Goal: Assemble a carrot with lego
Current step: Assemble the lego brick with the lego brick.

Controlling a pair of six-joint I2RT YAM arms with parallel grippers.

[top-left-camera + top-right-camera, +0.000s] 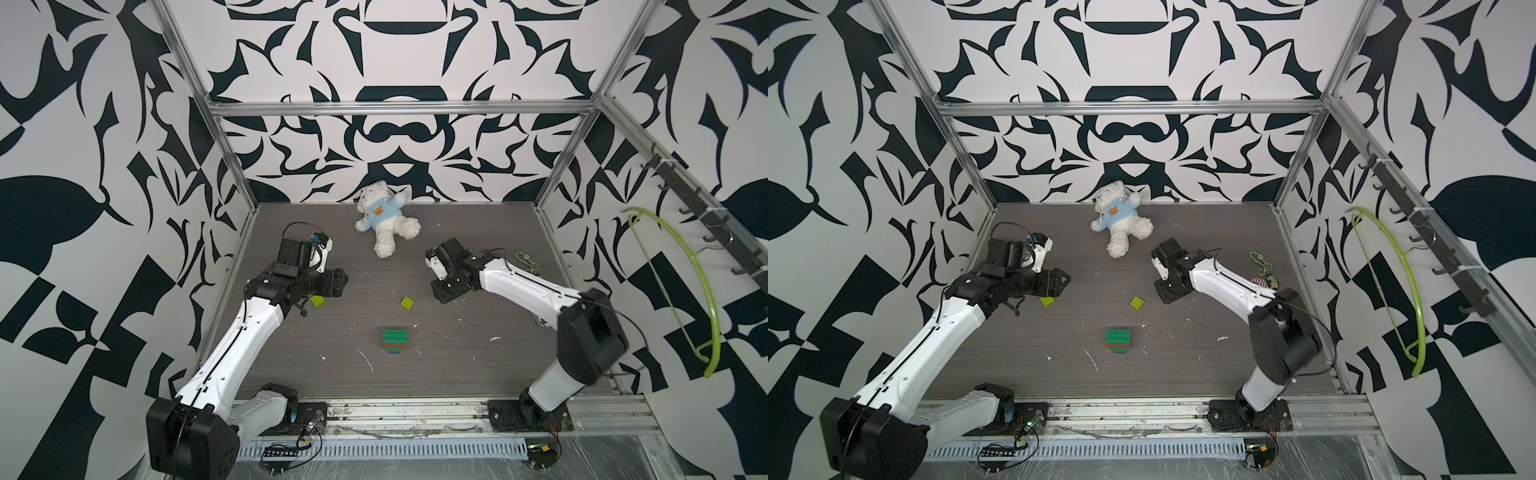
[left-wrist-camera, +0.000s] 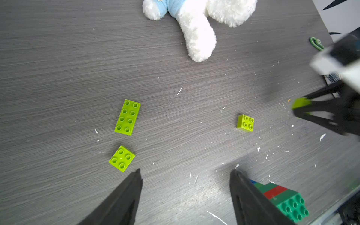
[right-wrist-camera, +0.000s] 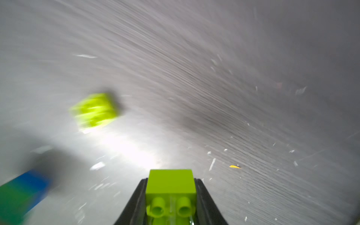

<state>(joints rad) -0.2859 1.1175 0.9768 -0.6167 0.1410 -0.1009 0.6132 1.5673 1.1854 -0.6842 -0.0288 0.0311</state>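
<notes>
Closest in, along the front edge: the metal rail (image 1: 415, 409) with both arm bases bolted on. Just past it, near the middle of the grey table (image 1: 478, 374): the carrot (image 1: 395, 341), a short stack with blue tip toward the front, then dark green, a red band and a wide dark green brick, studs showing. Well apart from both grippers, touched by neither.

Farther back, loose lego. A small lime brick (image 1: 407, 303) alone on the table between the two arms, studs up. Off to the left, seen from the left wrist: a long lime brick (image 2: 127, 117) lying flat, and a square lime brick (image 2: 122, 158) near it but not touching, just beyond one fingertip of the left gripper (image 2: 186, 172). Left gripper spread wide, grasping nothing, only bare table between its fingers.

On the right, at about the same depth: the right gripper (image 3: 171, 180), clenched on a fourth lime brick (image 3: 170, 187), studs pointing back toward the wrist camera. Too blurred in that view to tell the height above the table.

Beyond the right arm, a green cord (image 1: 528, 262) on the table. Farthest back, by the patterned wall (image 1: 395, 62): a white teddy bear (image 1: 384, 218) in a blue shirt, lying with head toward the wall.
</notes>
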